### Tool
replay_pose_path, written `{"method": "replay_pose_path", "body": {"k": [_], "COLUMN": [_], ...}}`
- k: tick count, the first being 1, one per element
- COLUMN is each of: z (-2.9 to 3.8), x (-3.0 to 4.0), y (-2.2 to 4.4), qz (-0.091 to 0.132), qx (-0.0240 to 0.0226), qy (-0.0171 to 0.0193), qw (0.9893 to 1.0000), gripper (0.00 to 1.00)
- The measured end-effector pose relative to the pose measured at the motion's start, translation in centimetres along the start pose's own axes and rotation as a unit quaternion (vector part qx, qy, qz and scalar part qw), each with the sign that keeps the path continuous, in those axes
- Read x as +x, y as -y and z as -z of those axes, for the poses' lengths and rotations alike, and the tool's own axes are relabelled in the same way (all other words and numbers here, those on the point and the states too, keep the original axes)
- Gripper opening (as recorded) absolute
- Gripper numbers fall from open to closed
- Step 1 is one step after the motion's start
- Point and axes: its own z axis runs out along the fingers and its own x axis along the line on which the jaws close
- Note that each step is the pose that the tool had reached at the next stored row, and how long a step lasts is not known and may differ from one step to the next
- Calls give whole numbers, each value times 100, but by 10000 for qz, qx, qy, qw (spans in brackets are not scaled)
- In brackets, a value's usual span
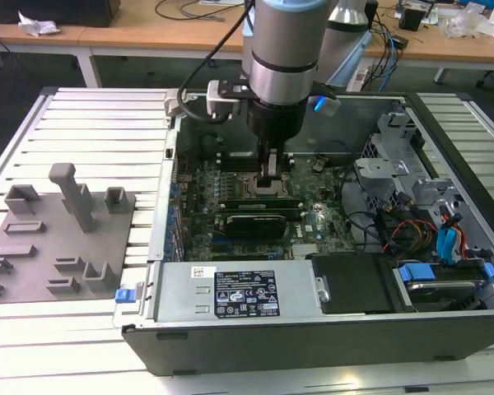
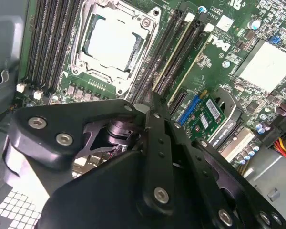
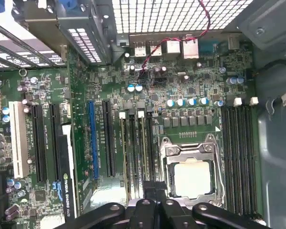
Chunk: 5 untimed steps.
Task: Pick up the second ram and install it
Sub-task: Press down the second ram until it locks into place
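Note:
My gripper [image 1: 272, 188] reaches down into the open computer case, its tips at the memory slots beside the CPU socket [image 1: 245, 183]. In both wrist views the fingers are drawn close together, and the gripper [image 3: 155, 185] sits over the slots next to the socket [image 3: 193, 174]. The second ram [image 1: 230, 201] appears as a long green stick standing in those slots, directly under the tips. I cannot tell whether the fingers pinch it or only touch its top edge. In the second wrist view the gripper [image 2: 150, 99] meets the near end of the slot rows beside the socket [image 2: 115, 43].
A black card [image 1: 251, 222] lies in the board just in front of the slots. The grey power supply [image 1: 230, 292] runs along the case front, with drive bays and cables [image 1: 428, 239] at the exterior view's right. A grey fixture plate [image 1: 58, 239] lies outside the case at the exterior view's left.

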Motion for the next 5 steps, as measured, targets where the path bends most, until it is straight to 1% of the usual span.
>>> {"method": "replay_pose_path", "body": {"k": [5], "z": [3], "x": [0], "y": [0], "qz": [0], "qx": [0], "qy": [0], "qw": [10000], "gripper": [11]}}
